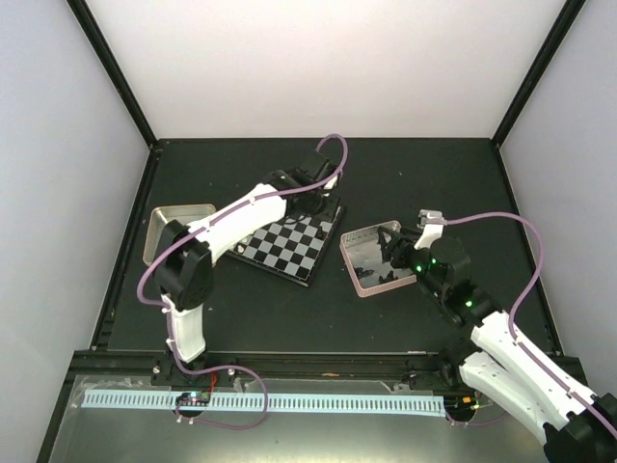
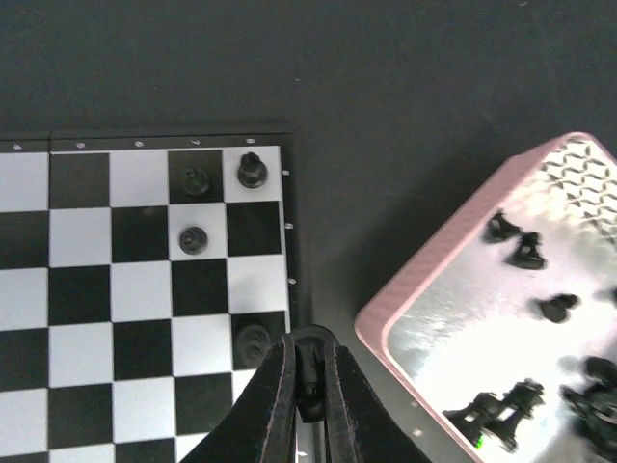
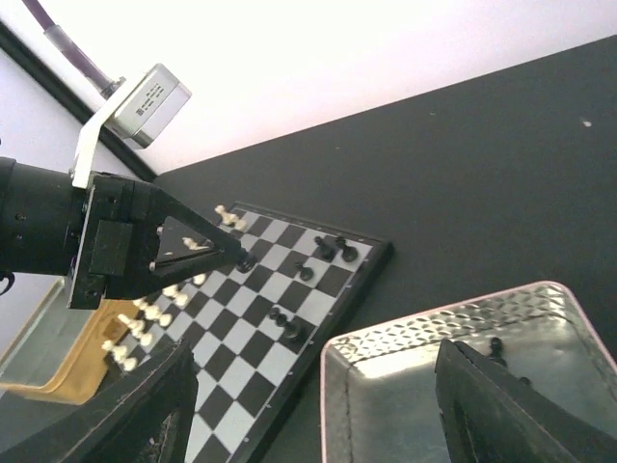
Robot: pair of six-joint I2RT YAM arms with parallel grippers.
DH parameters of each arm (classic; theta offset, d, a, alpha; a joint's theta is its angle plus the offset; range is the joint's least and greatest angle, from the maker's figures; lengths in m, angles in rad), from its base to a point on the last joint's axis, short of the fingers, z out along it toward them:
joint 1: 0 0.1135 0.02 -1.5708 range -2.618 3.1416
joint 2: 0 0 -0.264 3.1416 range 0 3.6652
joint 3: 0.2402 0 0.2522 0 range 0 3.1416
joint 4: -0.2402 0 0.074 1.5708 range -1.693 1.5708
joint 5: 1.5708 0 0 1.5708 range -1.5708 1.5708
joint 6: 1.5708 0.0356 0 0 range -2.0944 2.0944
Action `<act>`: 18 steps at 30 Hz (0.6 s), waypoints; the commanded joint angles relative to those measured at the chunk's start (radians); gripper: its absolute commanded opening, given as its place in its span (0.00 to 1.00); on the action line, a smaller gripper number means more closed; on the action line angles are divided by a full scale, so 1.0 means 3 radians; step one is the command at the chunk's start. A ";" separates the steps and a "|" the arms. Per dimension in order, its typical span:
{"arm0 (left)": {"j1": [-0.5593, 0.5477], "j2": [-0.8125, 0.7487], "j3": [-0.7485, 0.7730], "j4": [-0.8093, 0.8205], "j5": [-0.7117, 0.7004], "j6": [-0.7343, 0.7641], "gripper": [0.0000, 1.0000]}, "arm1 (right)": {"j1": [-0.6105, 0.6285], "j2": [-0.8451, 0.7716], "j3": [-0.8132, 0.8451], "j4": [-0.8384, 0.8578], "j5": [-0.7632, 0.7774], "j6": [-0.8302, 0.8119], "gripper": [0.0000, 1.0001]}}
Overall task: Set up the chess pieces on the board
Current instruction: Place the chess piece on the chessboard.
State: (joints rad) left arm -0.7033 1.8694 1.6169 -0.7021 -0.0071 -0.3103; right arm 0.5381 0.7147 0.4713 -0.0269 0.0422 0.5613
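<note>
Black counter (image 1: 241, 318) carries everything. White left arm (image 1: 227, 227) reaches across the board (image 1: 289, 246). Right arm (image 1: 511, 357) angles in toward the pink-rimmed tin (image 1: 353, 272).

The board is a black and silvery-white check with a thin dark rim. It lies tilted on the counter between the gold-toned tin (image 1: 162, 220) on its left and the pink-rimmed tin just beside its right corner.

Left gripper (image 2: 308, 336) is over the board's edge by the corner nearest the pink-rimmed tin. Its jaws are clenched close, with a small dark shape pinched between them, which looks like a held piece (image 2: 308, 394).

Right gripper (image 3: 313, 365) hangs above the pink-rimmed tin, jaws released and spread wide, nothing between them.

Four black pieces stand upright on the board in the left wrist view:
- two side by side on the last row (image 2: 252, 171)
- one a row in (image 2: 193, 239)
- one just ahead of the left jaws (image 2: 253, 340)

More loose black pieces (image 2: 503, 413) lie scattered and tipped inside the pink-rimmed tin. Pale pieces (image 3: 145, 318) line the board's far-left side in the right wrist view.
</note>
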 commanded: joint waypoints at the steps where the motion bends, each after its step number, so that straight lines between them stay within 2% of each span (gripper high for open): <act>1: -0.0028 0.0293 0.0384 -0.0296 -0.0362 0.0257 0.02 | 0.0010 0.0003 -0.0059 -0.0083 0.0331 0.0090 0.68; 7: -0.0023 0.0667 0.0638 -0.0423 -0.0382 0.0350 0.02 | 0.0011 0.0162 -0.0073 -0.0022 0.0262 0.0139 0.68; 18: -0.0012 0.0982 0.0751 -0.0482 -0.0306 0.0403 0.01 | 0.0012 0.0331 -0.0052 0.0000 0.0221 0.0144 0.68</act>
State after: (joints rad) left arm -0.7071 2.1368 1.7874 -0.8238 -0.0914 -0.2089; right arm 0.5385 0.8104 0.4625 -0.0498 0.0948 0.5907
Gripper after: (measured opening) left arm 0.069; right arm 0.682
